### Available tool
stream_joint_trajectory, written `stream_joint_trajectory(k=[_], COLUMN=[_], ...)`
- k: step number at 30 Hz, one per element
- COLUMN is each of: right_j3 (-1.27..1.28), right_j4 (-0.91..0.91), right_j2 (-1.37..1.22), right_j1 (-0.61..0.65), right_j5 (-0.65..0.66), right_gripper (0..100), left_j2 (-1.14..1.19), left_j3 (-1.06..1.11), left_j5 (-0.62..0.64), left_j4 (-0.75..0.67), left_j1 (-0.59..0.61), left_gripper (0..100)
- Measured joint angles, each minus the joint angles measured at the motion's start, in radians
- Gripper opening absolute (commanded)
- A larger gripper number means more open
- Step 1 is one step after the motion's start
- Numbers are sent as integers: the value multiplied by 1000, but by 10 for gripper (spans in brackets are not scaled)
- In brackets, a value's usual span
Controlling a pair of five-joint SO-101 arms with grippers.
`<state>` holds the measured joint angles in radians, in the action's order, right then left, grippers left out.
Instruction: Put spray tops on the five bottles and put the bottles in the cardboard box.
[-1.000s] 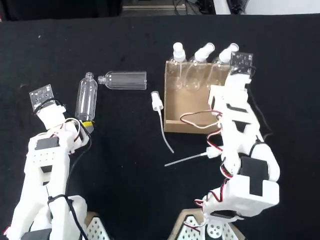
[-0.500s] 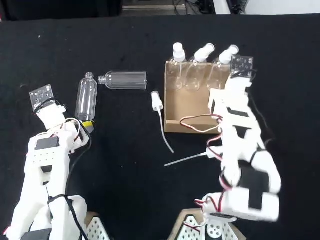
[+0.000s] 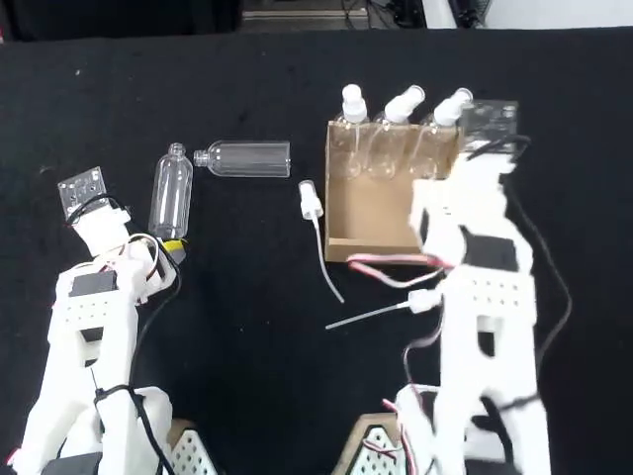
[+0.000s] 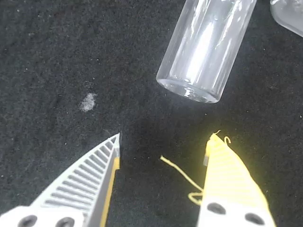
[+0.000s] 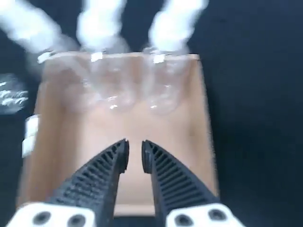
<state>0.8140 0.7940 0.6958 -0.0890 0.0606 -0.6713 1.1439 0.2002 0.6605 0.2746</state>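
While the left gripper (image 4: 164, 139) sits low over the black table (image 4: 57, 56) with its fingers spread wide and nothing between them, the flat base of a capless bottle (image 4: 203, 52) lies just ahead of its tips, apart from them. That bottle lies on its side with its neck pointing away from the gripper. A second capless bottle (image 3: 247, 158) lies farther out, beyond the first and crosswise to it, and the two necks are close together.

The right gripper (image 5: 134, 144) hangs above the floor of the cardboard box (image 5: 203, 127). Its fingers are drawn almost together (a thin slit shows between the black tips) and grip nothing. Straight ahead of it, at the far end of the box, three bottles (image 5: 106, 92) lie side by side. Their white spray tops (image 5: 99, 19) are on and stick out past the far wall.

A loose spray top (image 3: 310, 201) lies on the table just outside the box wall, on the side toward the left gripper, with its thin tube trailing back toward the arm bases. A second loose spray top (image 3: 381, 313) lies behind the right gripper, close beside that arm, with its tube pointing toward the left arm's side.
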Motion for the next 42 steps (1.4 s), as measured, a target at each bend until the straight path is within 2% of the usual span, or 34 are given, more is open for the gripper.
stream_joint_trajectory(k=[6, 10, 13, 18, 26, 34, 38, 42], right_j3=[0, 0, 0, -43, -204, -221, -279, -388], right_j4=[129, 138, 94, -8, -83, -393, -506, -519], right_j2=[115, 107, 52, -129, -459, -661, -756, -875], right_j1=[273, 489, 577, 588, 597, 660, 677, 677], right_j5=[41, 129, 153, 163, 163, 163, 244, 324], right_gripper=[214, 222, 222, 222, 222, 222, 222, 222], left_j2=[0, 0, 0, 0, 0, 0, 0, 0], left_j3=[0, 0, 0, 0, 0, 0, 0, 0], left_j5=[0, 12, 89, 172, 180, 180, 180, 180], left_j4=[0, 0, 0, 0, -77, -83, -83, -83], left_j1=[9, 98, 183, 252, 253, 253, 255, 259], left_gripper=[278, 278, 278, 278, 278, 278, 278, 278])
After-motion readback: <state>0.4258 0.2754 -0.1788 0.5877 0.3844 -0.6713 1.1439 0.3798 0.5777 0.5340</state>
